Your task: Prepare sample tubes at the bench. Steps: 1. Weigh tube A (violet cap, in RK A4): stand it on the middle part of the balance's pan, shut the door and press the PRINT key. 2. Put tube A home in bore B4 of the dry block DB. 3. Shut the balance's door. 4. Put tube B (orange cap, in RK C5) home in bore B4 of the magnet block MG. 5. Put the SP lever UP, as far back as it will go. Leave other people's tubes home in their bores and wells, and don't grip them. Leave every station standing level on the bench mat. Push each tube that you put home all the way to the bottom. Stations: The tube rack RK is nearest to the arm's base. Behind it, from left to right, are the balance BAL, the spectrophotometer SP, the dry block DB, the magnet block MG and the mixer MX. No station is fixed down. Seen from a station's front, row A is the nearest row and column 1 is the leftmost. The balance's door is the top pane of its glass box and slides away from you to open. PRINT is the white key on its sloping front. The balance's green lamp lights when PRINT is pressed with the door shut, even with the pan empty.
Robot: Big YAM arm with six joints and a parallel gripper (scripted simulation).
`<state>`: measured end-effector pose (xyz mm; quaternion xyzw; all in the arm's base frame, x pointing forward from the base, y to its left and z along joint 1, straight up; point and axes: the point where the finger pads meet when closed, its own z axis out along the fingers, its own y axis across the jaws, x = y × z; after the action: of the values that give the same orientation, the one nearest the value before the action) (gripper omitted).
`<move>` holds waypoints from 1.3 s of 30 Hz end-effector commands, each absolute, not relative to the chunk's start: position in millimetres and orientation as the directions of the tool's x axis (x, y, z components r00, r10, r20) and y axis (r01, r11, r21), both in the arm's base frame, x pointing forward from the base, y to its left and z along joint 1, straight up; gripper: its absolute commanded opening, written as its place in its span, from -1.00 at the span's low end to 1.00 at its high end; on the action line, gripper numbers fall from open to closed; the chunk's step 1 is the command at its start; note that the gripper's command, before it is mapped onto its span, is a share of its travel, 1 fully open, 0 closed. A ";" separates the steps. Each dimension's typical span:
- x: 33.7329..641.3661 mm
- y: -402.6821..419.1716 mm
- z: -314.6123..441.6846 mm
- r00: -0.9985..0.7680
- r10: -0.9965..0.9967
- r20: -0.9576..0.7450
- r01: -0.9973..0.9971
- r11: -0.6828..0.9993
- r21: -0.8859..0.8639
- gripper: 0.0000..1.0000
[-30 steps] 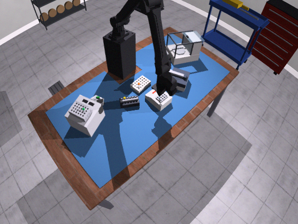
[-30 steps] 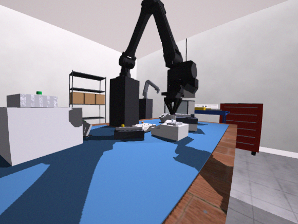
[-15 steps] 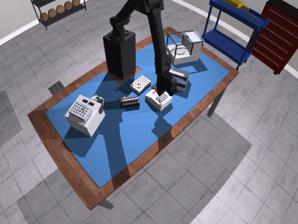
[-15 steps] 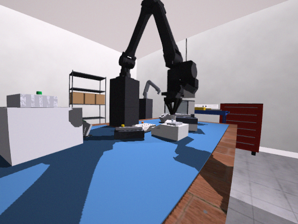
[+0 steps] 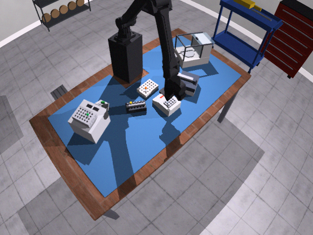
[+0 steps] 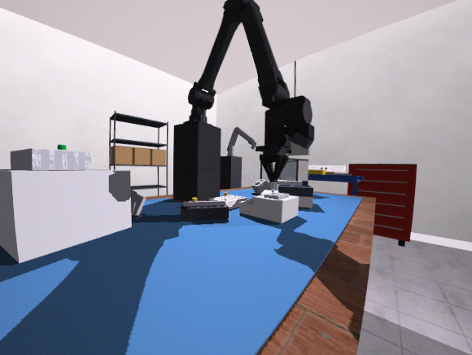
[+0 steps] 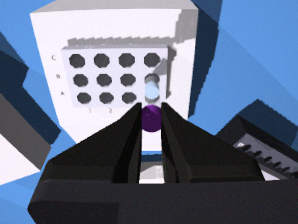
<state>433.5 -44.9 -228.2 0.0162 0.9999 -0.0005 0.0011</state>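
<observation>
From above, reaches down over the right-centre of the frame with the gripper (image 5: 168,99) (image 6: 273,175) (image 7: 151,111), largely masked by the wrist, above the white dry block (image 5: 162,105) (image 6: 264,209) (image 7: 112,120). Shows tube B's orange cap (image 5: 145,88) (image 6: 225,194) in the tube rack (image 5: 150,92) (image 6: 240,200), near the middle, and, at upper right, the balance (image 5: 198,62) with its top pane drawn back.

From the side, points narrow fingers straight down at the dry block, right of centre, with the magnet block (image 5: 136,108) (image 6: 204,214) to the left and the mixer (image 5: 94,132) (image 6: 71,203) filling the left edge.

At the wrist, grips tube A (image 7: 151,118) between nearly closed fingers, violet cap just below centre. Extends its pale blue body up the frame to bore B4 (image 7: 152,78), in the rightmost column; cannot tell how deep inside.
</observation>
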 end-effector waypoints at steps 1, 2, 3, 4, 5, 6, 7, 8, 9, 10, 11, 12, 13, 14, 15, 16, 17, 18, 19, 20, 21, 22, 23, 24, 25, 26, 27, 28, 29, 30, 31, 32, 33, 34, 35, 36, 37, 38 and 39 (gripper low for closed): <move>442.4 -46.7 -225.8 -0.999 0.033 -0.018 0.033 0.999 -0.002 -0.82; 442.3 -46.7 -225.8 -0.999 0.033 -0.018 0.033 0.999 -0.002 -0.82; 442.3 -46.7 -225.8 -0.999 0.033 -0.018 0.033 0.999 -0.002 -0.82; 442.3 -46.7 -225.8 -0.999 0.033 -0.018 0.033 0.999 -0.002 -0.82; 442.3 -46.7 -225.8 -0.999 0.033 -0.018 0.033 0.999 -0.002 -0.82; 442.3 -46.7 -225.8 -0.999 0.033 -0.018 0.033 0.999 -0.002 -0.82; 442.3 -46.7 -225.8 -0.999 0.033 -0.018 0.033 0.999 -0.002 -0.82; 442.3 -46.7 -225.8 -0.999 0.033 -0.018 0.033 0.999 -0.002 -0.82; 442.3 -46.8 -225.8 -0.999 0.033 -0.018 0.033 0.999 -0.002 -0.82; 442.3 -46.8 -225.8 -0.999 0.033 -0.018 0.033 0.999 -0.002 -0.82; 442.2 -46.8 -225.8 -0.999 0.033 -0.018 0.033 0.999 -0.002 -0.82; 442.2 -46.8 -225.8 -0.999 0.033 -0.018 0.033 0.999 -0.002 -0.82; 442.2 -46.8 -225.8 -0.999 0.033 -0.018 0.033 0.999 -0.002 -0.82; 442.2 -46.8 -225.8 -0.999 0.033 -0.018 0.033 0.999 -0.002 -0.82; 442.2 -46.8 -225.8 -0.999 0.033 -0.018 0.033 0.999 -0.002 -0.82; 442.2 -46.8 -225.8 -0.999 0.033 -0.018 0.033 0.999 -0.002 -0.82; 442.2 -46.8 -225.8 -0.999 0.033 -0.018 0.033 0.999 -0.002 -0.82; 442.1 -46.8 -225.8 -0.999 0.033 -0.018 0.033 0.999 -0.002 -0.82; 440.4 -50.5 -233.4 -0.999 0.033 -0.008 0.033 0.999 -0.001 -0.82; 442.1 -46.8 -225.9 -0.999 0.033 -0.018 0.033 0.999 -0.002 -0.82; 442.1 -46.8 -225.9 -0.999 0.033 -0.018 0.033 0.999 -0.002 -0.82; 442.1 -46.8 -225.9 -0.999 0.033 -0.018 0.033 0.999 -0.002 -0.82; 442.1 -46.8 -225.9 -0.999 0.033 -0.018 0.033 0.999 -0.002 -0.82; 442.1 -46.8 -225.9 -0.999 0.033 -0.018 0.033 0.999 -0.002 -0.82; 442.1 -46.8 -225.9 -0.999 0.033 -0.018 0.033 0.999 -0.002 -0.82; 442.0 -46.8 -225.9 -0.999 0.033 -0.018 0.033 0.999 -0.002 -0.82; 442.0 -46.8 -225.9 -0.999 0.033 -0.018 0.033 0.999 -0.002 -0.82; 442.0 -46.8 -225.9 -0.999 0.033 -0.018 0.033 0.999 -0.002 -0.82; 442.0 -46.8 -225.9 -0.999 0.033 -0.018 0.033 0.999 -0.002 -0.82; 439.4 -50.2 -233.6 -0.999 0.033 -0.007 0.033 0.999 -0.001 -0.82; 442.0 -46.8 -225.9 -0.999 0.033 -0.018 0.033 0.999 -0.002 -0.82; 442.0 -46.8 -225.9 -0.999 0.033 -0.018 0.033 0.999 -0.002 -0.82; 441.9 -46.8 -225.9 -0.999 0.033 -0.018 0.033 0.999 -0.002 -0.82; 441.9 -46.7 -225.9 -0.999 0.033 -0.018 0.033 0.999 -0.002 -0.82; 441.9 -46.7 -225.9 -0.999 0.033 -0.018 0.033 0.999 -0.002 -0.82; 441.9 -46.7 -225.9 -0.999 0.033 -0.018 0.033 0.999 -0.002 -0.82; 441.9 -46.7 -225.9 -0.999 0.033 -0.018 0.033 0.999 -0.002 -0.82; 441.9 -46.7 -225.9 -0.999 0.033 -0.018 0.033 0.999 -0.002 -0.82; 441.9 -46.7 -225.9 -0.999 0.033 -0.018 0.033 0.999 -0.002 -0.82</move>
<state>433.5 -45.0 -228.2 0.0163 0.9999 -0.0005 0.0011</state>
